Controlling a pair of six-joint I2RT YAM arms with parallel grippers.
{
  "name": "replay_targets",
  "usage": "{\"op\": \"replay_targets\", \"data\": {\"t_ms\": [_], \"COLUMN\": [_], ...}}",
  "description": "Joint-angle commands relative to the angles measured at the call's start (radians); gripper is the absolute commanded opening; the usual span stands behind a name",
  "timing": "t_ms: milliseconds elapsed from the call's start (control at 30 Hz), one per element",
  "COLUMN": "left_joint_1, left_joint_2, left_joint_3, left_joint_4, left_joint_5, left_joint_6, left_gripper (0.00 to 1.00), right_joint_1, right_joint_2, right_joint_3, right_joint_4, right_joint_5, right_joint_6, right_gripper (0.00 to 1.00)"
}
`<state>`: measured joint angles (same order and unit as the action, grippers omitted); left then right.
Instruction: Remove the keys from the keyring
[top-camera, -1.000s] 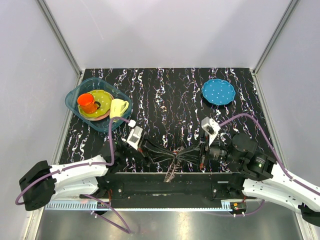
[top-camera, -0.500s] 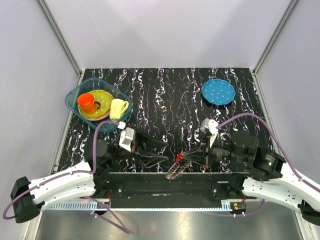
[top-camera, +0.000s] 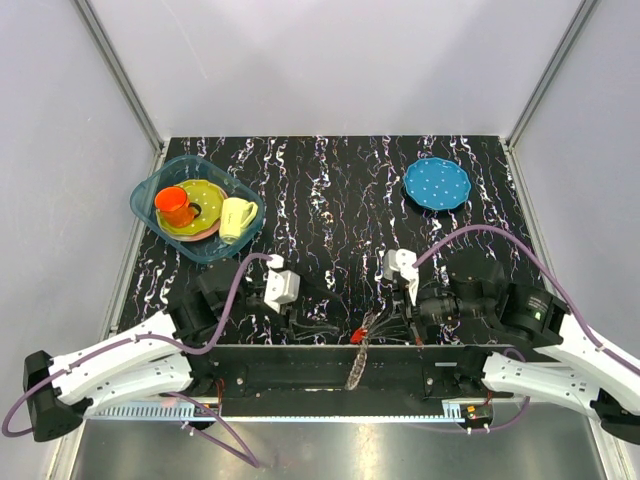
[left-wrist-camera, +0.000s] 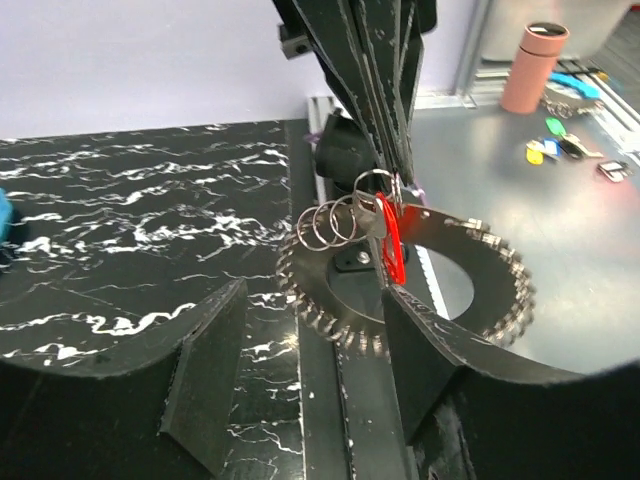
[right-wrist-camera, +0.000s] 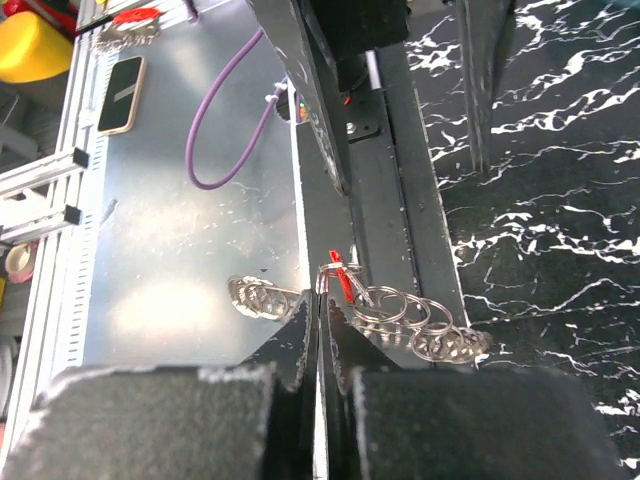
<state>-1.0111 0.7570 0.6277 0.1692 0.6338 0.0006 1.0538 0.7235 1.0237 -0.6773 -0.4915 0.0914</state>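
The keyring (left-wrist-camera: 500, 262), a dark grey loop with a bristly rim and a short chain of small silver rings (left-wrist-camera: 335, 222), hangs over the table's near edge. My right gripper (right-wrist-camera: 322, 318) is shut on it at the top, and its fingers (left-wrist-camera: 375, 100) come down from above in the left wrist view. A small red key (left-wrist-camera: 390, 240) dangles from the rings next to that grip. From above, the keyring (top-camera: 356, 368) and red key (top-camera: 356, 337) show between the arms. My left gripper (left-wrist-camera: 310, 370) is open and empty, just short of the ring's lower rim.
A blue tub (top-camera: 145, 205) at the back left holds an orange cup (top-camera: 174, 205), a yellow-green plate and a pale yellow mug (top-camera: 237, 216). A blue dotted plate (top-camera: 436, 183) lies at the back right. The black base rail (top-camera: 330, 375) runs along the near edge.
My left gripper has opened and let go of the keyring. The right gripper stays shut on the ring, which now hangs from it alone with the red key showing.
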Motion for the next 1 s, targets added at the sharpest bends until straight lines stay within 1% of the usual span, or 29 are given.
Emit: {"op": "replay_targets", "data": {"t_ms": [0, 133, 233, 333, 600, 733, 967], "left_joint_1": [0.002, 0.000, 0.000, 0.000, -0.001, -0.001, -0.009], "left_joint_2": [0.034, 0.076, 0.097, 0.114, 0.134, 0.143, 0.162], "left_joint_3": [0.035, 0.014, -0.002, -0.003, 0.001, 0.009, 0.017], "left_joint_4": [-0.001, 0.090, 0.183, 0.219, 0.187, 0.136, 0.115], "left_joint_5": [0.147, 0.233, 0.263, 0.279, 0.268, 0.239, 0.196], "left_joint_6": [0.052, -0.026, -0.092, -0.120, -0.117, -0.085, -0.051], "left_gripper": [0.60, 0.63, 0.65, 0.67, 0.71, 0.71, 0.70], "right_joint_1": [0.000, -0.002, 0.000, 0.000, 0.000, -0.002, -0.002], "right_joint_2": [0.030, 0.066, 0.076, 0.083, 0.097, 0.096, 0.091], "right_joint_3": [0.064, 0.073, 0.072, 0.070, 0.069, 0.058, 0.045], "right_joint_4": [0.021, 0.028, 0.042, 0.054, 0.058, 0.062, 0.074], "right_joint_5": [-0.101, -0.111, -0.128, -0.121, -0.073, -0.050, -0.042], "right_joint_6": [-0.030, -0.035, -0.053, -0.062, -0.087, -0.088, -0.119], "right_gripper": [0.00, 0.00, 0.00, 0.00, 0.00, 0.00, 0.00]}}
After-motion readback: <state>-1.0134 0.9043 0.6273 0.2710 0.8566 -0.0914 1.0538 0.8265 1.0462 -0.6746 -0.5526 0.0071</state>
